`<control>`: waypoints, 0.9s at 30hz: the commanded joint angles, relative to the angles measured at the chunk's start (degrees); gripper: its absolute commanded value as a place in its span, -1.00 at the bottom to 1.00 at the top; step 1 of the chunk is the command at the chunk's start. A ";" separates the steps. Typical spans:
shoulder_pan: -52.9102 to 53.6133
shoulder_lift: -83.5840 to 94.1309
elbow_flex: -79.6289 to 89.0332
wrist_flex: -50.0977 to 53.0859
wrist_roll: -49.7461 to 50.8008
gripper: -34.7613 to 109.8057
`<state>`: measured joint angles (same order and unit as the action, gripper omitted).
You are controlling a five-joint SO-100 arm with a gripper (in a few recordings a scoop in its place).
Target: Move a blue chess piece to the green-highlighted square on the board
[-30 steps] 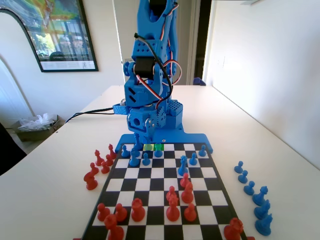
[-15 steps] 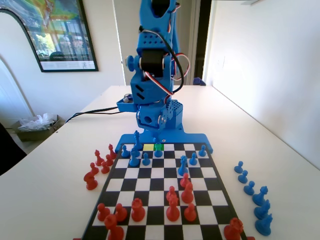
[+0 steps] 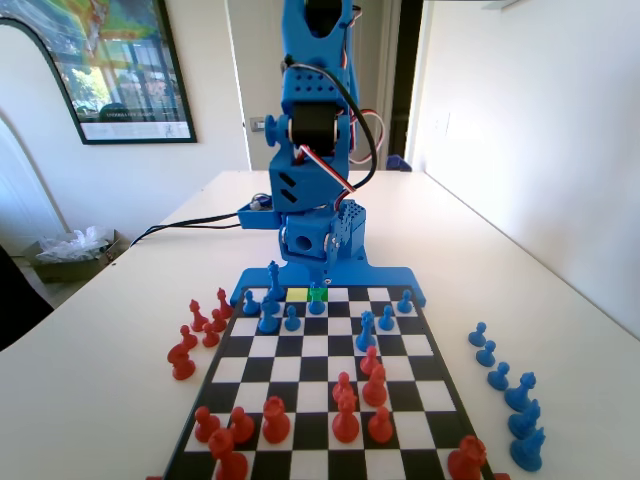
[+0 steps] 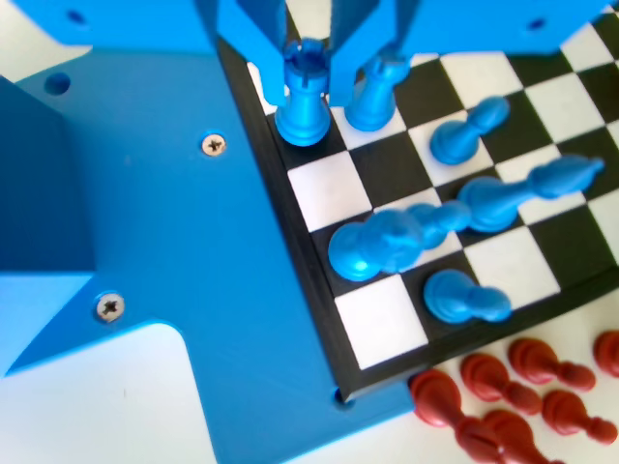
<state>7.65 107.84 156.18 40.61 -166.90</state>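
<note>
Closed at the wrist view's twelve o'clock, gripper [image 4: 308, 68] jaws hold either side of a blue rook [image 4: 303, 114] standing on the corner of the board [image 4: 319, 280]. In the fixed view, showing the blue chess piece [image 3: 316, 304] standing just at six o'clock of the green-highlighted square [image 3: 319, 292], with the yellow square [image 3: 297, 295] touching it at nine o'clock.

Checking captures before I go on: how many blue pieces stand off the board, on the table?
6 blue pieces, in one row on the table right of the board in the fixed view, running toward the camera. None seems hidden.
</note>
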 commanded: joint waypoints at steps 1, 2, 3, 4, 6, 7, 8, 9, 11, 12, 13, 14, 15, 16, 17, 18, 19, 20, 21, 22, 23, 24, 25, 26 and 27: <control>1.23 2.02 1.41 -1.58 -5.36 -0.50; 1.41 2.02 1.85 -2.29 -5.54 -0.50; 1.49 2.02 2.02 -2.46 -5.71 -0.50; 1.67 2.02 2.11 -2.46 -5.89 -0.50; 1.85 2.02 2.11 -2.46 -6.06 -0.50; 1.85 2.02 2.02 -2.46 -6.06 -0.50; 1.93 2.02 2.02 -2.46 -5.98 -0.49; 1.93 2.02 1.85 -2.46 -5.71 -0.48; 2.02 2.02 1.76 -2.46 -5.62 -0.45; 2.11 2.02 1.67 -2.46 -5.45 -0.44; 2.02 2.02 1.58 -2.46 -5.01 -0.39; 1.85 2.02 1.58 -2.46 -4.66 -0.38; 1.76 2.02 1.49 -2.46 -4.48 -0.36; 1.76 2.02 1.49 -2.46 -4.48 -0.35; 1.76 2.02 1.41 -2.46 -4.48 -0.35; 1.76 2.02 1.41 -2.37 -4.48 -0.35; 1.76 2.02 1.32 -2.29 -4.48 -0.35; 1.76 2.02 1.14 -1.93 -4.57 -0.35; 1.67 2.02 0.70 -1.14 -4.48 -0.35; 1.58 2.02 -0.35 0.62 -4.39 -0.35; 1.58 2.11 -0.97 1.67 -4.31 -0.35; 1.58 2.20 -1.76 3.08 -4.22 -0.35; 1.58 2.29 -2.72 4.57 -4.31 -0.35; 1.58 2.46 -3.52 5.89 -4.39 -0.35; 1.67 2.64 -4.39 7.29 -4.39 -0.35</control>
<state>8.70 107.84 155.39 43.68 -166.90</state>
